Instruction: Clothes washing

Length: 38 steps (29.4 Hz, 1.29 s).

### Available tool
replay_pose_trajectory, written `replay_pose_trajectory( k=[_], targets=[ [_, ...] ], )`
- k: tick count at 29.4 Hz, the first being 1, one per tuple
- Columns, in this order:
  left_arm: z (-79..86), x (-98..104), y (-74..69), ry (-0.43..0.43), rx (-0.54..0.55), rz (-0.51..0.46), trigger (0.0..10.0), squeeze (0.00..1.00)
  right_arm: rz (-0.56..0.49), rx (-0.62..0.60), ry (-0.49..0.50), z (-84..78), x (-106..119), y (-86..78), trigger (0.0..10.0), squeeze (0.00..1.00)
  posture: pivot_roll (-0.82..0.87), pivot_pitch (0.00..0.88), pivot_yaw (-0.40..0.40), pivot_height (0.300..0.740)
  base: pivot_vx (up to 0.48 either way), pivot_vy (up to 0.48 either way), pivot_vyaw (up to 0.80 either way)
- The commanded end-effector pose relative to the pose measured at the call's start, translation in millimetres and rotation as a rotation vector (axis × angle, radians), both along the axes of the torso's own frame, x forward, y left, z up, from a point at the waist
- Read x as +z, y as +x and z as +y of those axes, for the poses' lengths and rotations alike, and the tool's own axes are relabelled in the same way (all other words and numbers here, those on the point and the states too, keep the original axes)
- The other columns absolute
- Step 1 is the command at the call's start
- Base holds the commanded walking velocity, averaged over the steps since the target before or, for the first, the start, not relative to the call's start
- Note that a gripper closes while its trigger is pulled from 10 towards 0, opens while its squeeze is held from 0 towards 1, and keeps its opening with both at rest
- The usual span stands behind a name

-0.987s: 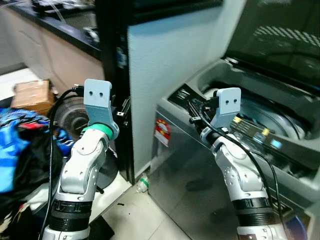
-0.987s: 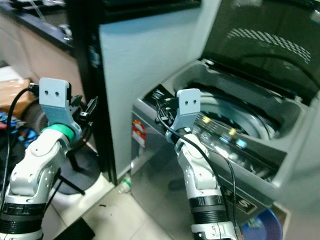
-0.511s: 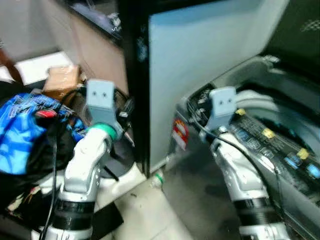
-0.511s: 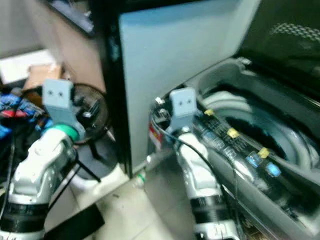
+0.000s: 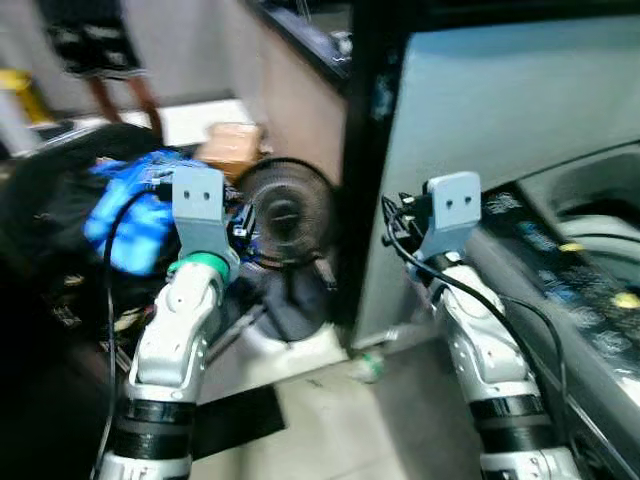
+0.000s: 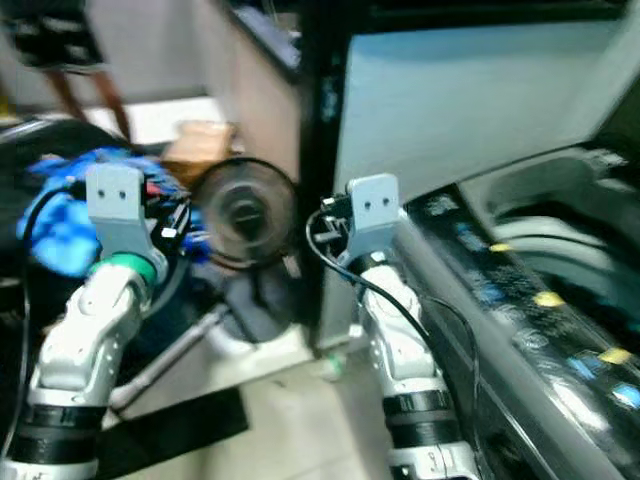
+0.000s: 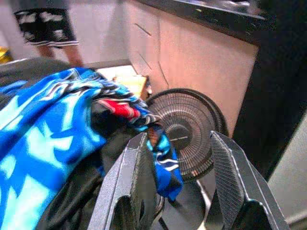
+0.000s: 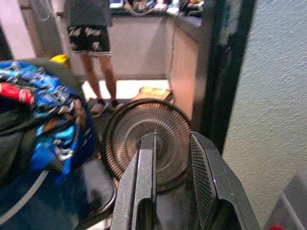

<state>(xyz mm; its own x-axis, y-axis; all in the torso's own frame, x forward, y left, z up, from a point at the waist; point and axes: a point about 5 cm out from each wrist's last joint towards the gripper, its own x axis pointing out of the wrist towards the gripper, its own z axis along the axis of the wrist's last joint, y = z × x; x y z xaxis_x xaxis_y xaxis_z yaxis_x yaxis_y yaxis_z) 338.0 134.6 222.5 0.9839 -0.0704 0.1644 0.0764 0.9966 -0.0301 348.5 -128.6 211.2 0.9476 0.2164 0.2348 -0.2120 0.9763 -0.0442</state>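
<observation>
1. Looking at the laundry pile: blue patterned garment draped over dark clothes, sitting left of a floor fan, well apart from the washing machine on my right.
2. I'm holding the left hand with fingers spread, nothing between them, aimed at the drooping edge of the blue garment.
3. I'm holding the right hand parted too, empty, pointing at the fan.
4. I'm expecting soft, light, floppy fabric that's bunching and dragging neighbours along; slick print is probably slipping.
5. I'm judging the best grab is a thick fold near the pile's top, pinched deep, not the thin hanging hem.
6. A person is standing behind by the counter.
</observation>
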Motion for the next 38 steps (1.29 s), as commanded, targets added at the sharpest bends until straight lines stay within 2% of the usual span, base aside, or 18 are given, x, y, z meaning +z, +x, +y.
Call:
replay_pose_trajectory(
  k=[1, 3, 5, 6, 7, 9, 11, 12, 14, 16, 17, 18, 20, 23, 25, 29, 32, 38],
  targets=[
    [-1.1, -8, 1.3, -0.009, 0.005, 0.031, 10.0, 0.00, 0.007, -0.022, 0.010, -4.4, -2, -1.2, 10.0, 0.00, 0.09, 0.026, 0.059, 0.740, 0.000, 0.000, 0.80],
    [1.7, -16, 0.2, -0.033, 0.015, 0.063, 10.0, 0.00, 0.009, -0.024, 0.019, -3.8, -4, -2.7, 10.0, 0.00, 0.08, 0.020, 0.066, 0.740, 0.000, 0.000, 0.80],
    [13.9, -27, 1.3, -0.072, 0.118, 0.170, 10.0, 0.00, 0.019, -0.022, 0.042, -2.3, -6, -3.7, 10.0, 0.00, 0.09, 0.019, 0.061, 0.740, 0.000, 0.000, 0.80],
    [13.9, -27, 1.3, -0.072, 0.118, 0.170, 10.0, 0.00, 0.019, -0.022, 0.042, -2.3, -6, -3.7, 10.0, 0.00, 0.09, 0.019, 0.061, 0.740, 0.000, 0.000, 0.80],
    [15.2, -30, 1.2, -0.128, 0.084, 0.225, 10.0, 0.00, 0.029, -0.008, 0.043, -0.3, -7, -3.5, 10.0, 0.00, 0.09, 0.022, 0.060, 0.740, 0.000, 0.000, 0.80],
    [14.9, -31, 0.9, -0.160, 0.050, 0.253, 10.0, 0.00, 0.036, 0.001, 0.040, 1.0, -8, -3.3, 10.0, 0.00, 0.09, 0.022, 0.060, 0.740, 0.000, 0.000, 0.80],
    [15.4, -32, 0.1, -0.131, 0.014, 0.283, 10.0, 0.00, 0.040, 0.011, 0.029, 3.0, -9, -3.2, 10.0, 0.00, 0.09, 0.016, 0.059, 0.740, 0.000, 0.000, 0.80],
    [15.4, -32, 0.1, -0.131, 0.014, 0.283, 10.0, 0.00, 0.040, 0.011, 0.029, 3.0, -9, -3.2, 10.0, 0.00, 0.09, 0.016, 0.059, 0.740, 0.000, 0.000, 0.80],
    [16.1, -27, -2.6, -0.033, -0.010, 0.246, 10.0, 0.00, 0.063, 0.032, 0.044, 6.4, -13, -3.6, 10.0, 0.00, 0.09, 0.014, 0.046, 0.740, 0.000, 0.000, 0.80],
    [14.9, -23, -4.2, 0.040, 0.002, 0.206, 10.0, 0.00, 0.084, 0.056, 0.062, 8.5, -15, -3.6, 10.0, 0.00, 0.09, 0.014, 0.046, 0.740, 0.000, 0.000, 0.80],
    [14.9, -23, -4.2, 0.040, 0.002, 0.206, 10.0, 0.00, 0.084, 0.056, 0.062, 8.5, -15, -3.6, 10.0, 0.00, 0.09, 0.014, 0.046, 0.740, 0.000, 0.000, 0.80],
    [11.7, -21, -4.6, 0.093, 0.007, 0.192, 10.0, 0.00, 0.088, 0.064, 0.057, 8.8, -16, -3.1, 10.0, 0.00, 0.09, 0.014, 0.046, 0.740, 0.000, 0.000, 0.80],
    [9.1, -20, -4.4, 0.107, -0.005, 0.185, 10.0, 0.00, 0.090, 0.069, 0.062, 9.1, -16, -3.0, 10.0, 0.00, 0.09, 0.014, 0.046, 0.740, 0.000, 0.000, 0.80],
    [6.2, -16, -5.3, 0.089, -0.013, 0.140, 10.0, 0.00, 0.084, 0.076, 0.071, 9.4, -15, -2.8, 10.0, 0.00, 0.10, 0.010, 0.029, 0.740, 0.000, 0.000, 0.80],
    [6.3, -12, -5.5, 0.075, 0.023, 0.104, 10.0, 0.00, 0.084, 0.078, 0.076, 7.8, -14, -2.5, 10.0, 0.00, 0.10, 0.005, 0.026, 0.740, 0.000, 0.000, 0.80],
    [7.8, -11, -4.7, 0.051, 0.048, 0.107, 10.0, 0.00, 0.085, 0.069, 0.076, 4.9, -15, -2.0, 10.0, 0.00, 0.10, 0.003, 0.028, 0.740, 0.000, 0.000, 0.80],
    [10.6, -11, -3.5, 0.040, 0.059, 0.115, 10.0, 0.00, 0.083, 0.049, 0.098, 0.8, -15, -1.7, 10.0, 0.00, 0.09, 0.001, 0.030, 0.740, 0.000, 0.000, 0.00],
    [4.8, -7, -4.4, 0.021, -0.011, 0.086, 10.0, 0.00, 0.082, 0.060, 0.070, 3.7, -17, -4.6, 10.0, 0.00, 0.09, 0.000, 0.033, 0.740, 0.000, 0.000, 0.00]
  ],
)
